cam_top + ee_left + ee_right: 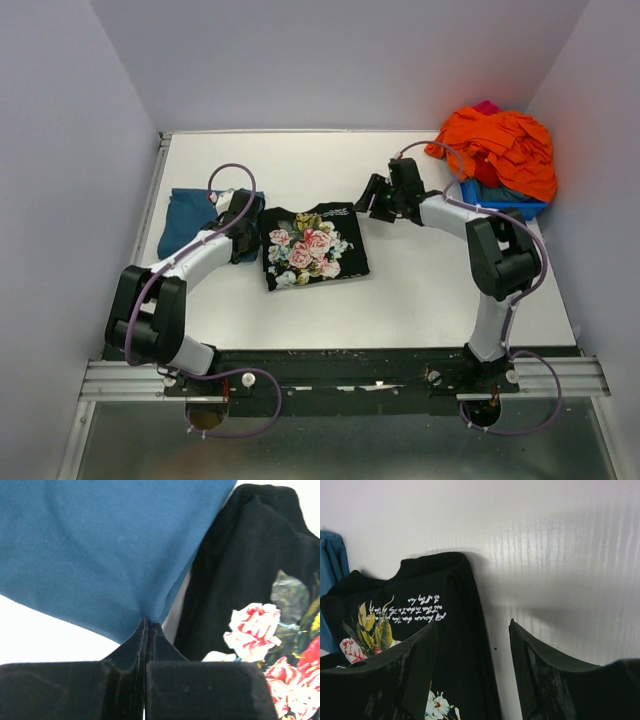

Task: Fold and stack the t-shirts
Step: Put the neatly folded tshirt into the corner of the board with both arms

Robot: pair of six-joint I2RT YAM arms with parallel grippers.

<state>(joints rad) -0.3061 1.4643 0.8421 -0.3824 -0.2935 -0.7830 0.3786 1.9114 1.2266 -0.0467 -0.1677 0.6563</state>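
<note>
**White table, one shirt pinched**

Pale walls close in a white table (420,290), and on it we find both shirts lying side by side. Our left pincer (148,622) has its jaws pressed together on an edge of the teal shirt (100,545), and the cloth fans out ahead of the tips. From above, we see that pincer (243,210) between the two shirts, with the teal shirt (185,222) on its left and the black shirt (313,245) just to its right. The black shirt is folded into a rough square, rose print up.

Our right pincer (366,198) stands with its jaws well apart and nothing between them. It sits at the black shirt's far right corner. In its own view the pincer (472,627) has the shirt (445,580) ahead and under one finger (395,670), with bare table by the other. Behind it, at the table's far right corner, orange clothes (505,145) are heaped over a blue bin (500,210).
</note>
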